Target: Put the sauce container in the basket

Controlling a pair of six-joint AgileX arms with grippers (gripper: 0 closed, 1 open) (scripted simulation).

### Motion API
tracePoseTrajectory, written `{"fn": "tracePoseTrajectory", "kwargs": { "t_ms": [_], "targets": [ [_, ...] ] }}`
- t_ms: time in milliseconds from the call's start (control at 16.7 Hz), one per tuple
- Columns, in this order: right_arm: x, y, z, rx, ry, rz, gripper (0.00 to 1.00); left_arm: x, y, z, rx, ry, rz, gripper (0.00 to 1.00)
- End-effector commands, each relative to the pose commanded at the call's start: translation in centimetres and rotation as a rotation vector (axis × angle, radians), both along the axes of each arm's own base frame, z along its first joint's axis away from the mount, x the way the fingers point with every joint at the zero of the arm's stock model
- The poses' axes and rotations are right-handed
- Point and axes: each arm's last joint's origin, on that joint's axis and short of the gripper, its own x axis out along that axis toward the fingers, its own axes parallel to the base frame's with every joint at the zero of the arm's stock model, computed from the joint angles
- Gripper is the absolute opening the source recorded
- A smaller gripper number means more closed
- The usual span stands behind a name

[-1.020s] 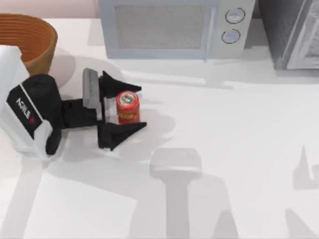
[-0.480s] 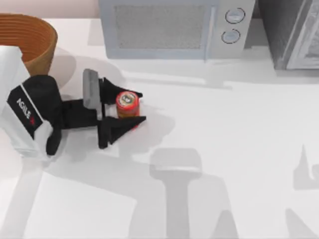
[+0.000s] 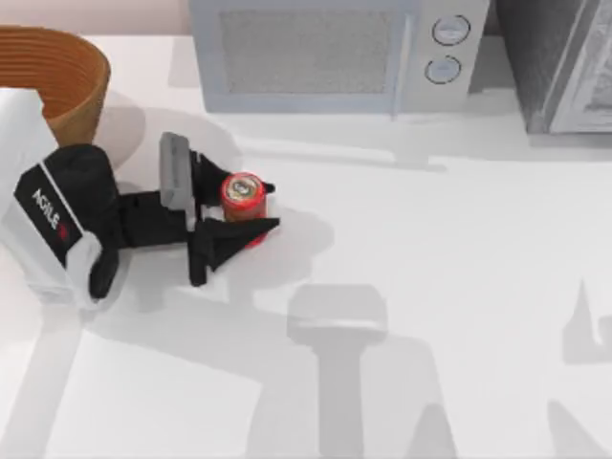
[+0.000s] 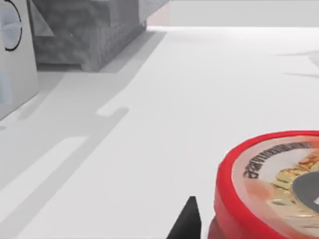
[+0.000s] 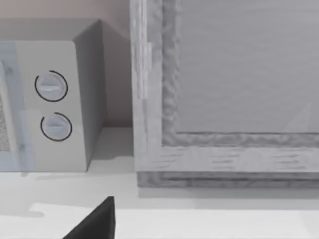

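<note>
My left gripper sits on the left half of the table, its two black fingers closed against either side of the sauce container, which stands upright between them. In the left wrist view the can's red rim and printed lid loom close, with one dark fingertip just beside it. I judge the grasp made and the lift as the step in hand. To do it well I would raise straight up before moving sideways, keeping the can level so it does not slip through the pads, and climb high enough to pass over the basket's rim. The basket stands farther back at the far left corner, beyond the arm's white body, so the carry runs back and left. The microwave lies along the far edge, well apart from that path. My right arm is parked; I cannot tell how its fingers stand.
</note>
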Motion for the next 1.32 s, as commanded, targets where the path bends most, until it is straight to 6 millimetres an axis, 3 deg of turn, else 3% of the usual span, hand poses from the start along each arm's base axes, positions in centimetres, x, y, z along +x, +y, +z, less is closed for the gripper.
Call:
{"fn": "tracePoseTrajectory", "kwargs": {
  "t_ms": [480,600,840,1020,1140,1320],
  "targets": [
    [0.0,0.0,0.0,0.0,0.0,0.0,1.0,0.0,0.2,0.1,0.0,-0.001,0.004,0.0],
    [0.0,0.0,0.0,0.0,0.0,0.0,1.0,0.1,-0.6,1.1,-0.003,-0.017,-0.014,0.0],
    [0.0,0.0,0.0,0.0,0.0,0.0,1.0,0.5,-2.6,6.2,-0.018,-0.088,-0.062,0.0],
    [0.0,0.0,0.0,0.0,0.0,0.0,1.0,1.0,-2.4,10.9,-0.027,-0.135,-0.057,0.0],
    [0.0,0.0,0.0,0.0,0.0,0.0,1.0,1.6,-0.6,13.7,-0.026,-0.148,-0.017,0.0],
    [0.0,0.0,0.0,0.0,0.0,0.0,1.0,2.4,4.6,16.9,-0.016,-0.133,0.098,0.0]
  ]
}}
